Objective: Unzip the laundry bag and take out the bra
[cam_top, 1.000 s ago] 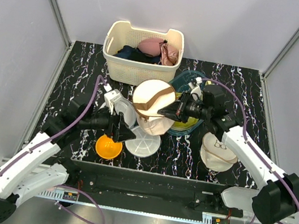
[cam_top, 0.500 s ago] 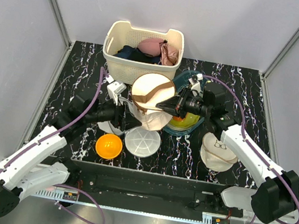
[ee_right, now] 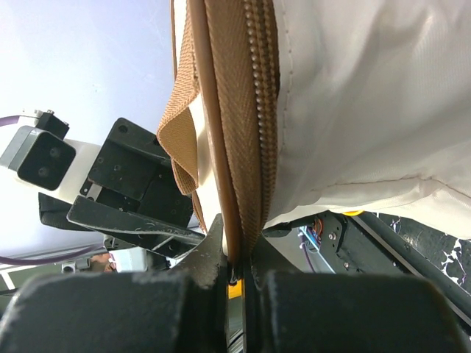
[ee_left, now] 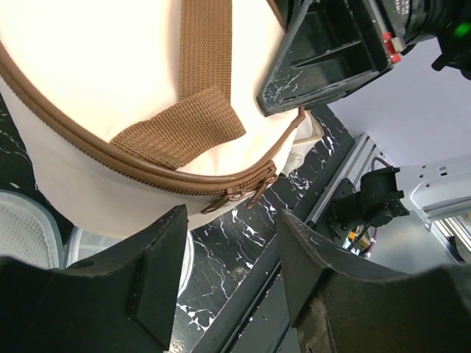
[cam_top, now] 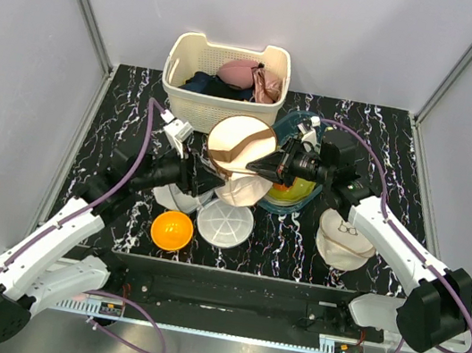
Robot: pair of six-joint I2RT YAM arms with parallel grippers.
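Observation:
The cream laundry bag (cam_top: 239,145) with its brown zipper band hangs tilted above the table's middle. My right gripper (cam_top: 262,168) is shut on the zipper band at the bag's right edge, and the right wrist view shows the band (ee_right: 246,147) pinched between the jaws (ee_right: 239,273). My left gripper (cam_top: 201,185) is open and empty, just below and left of the bag. In the left wrist view the gripper (ee_left: 229,220) sits under the bag (ee_left: 110,66), with the zipper pulls (ee_left: 250,193) just above the gap between the fingers. The bra is in the basket at the back.
A cream basket (cam_top: 220,106) with pink and dark garments stands at the back. An orange bowl (cam_top: 172,230) and white mesh domes (cam_top: 225,223) lie near the front. A yellow bowl on a teal plate (cam_top: 292,193) sits under the right wrist. A white round bag with a bra outline (cam_top: 343,240) lies on the right.
The right gripper has lifted the bag slightly up and back. The left gripper has moved away from the orange bowl, back and up toward the bag's underside.

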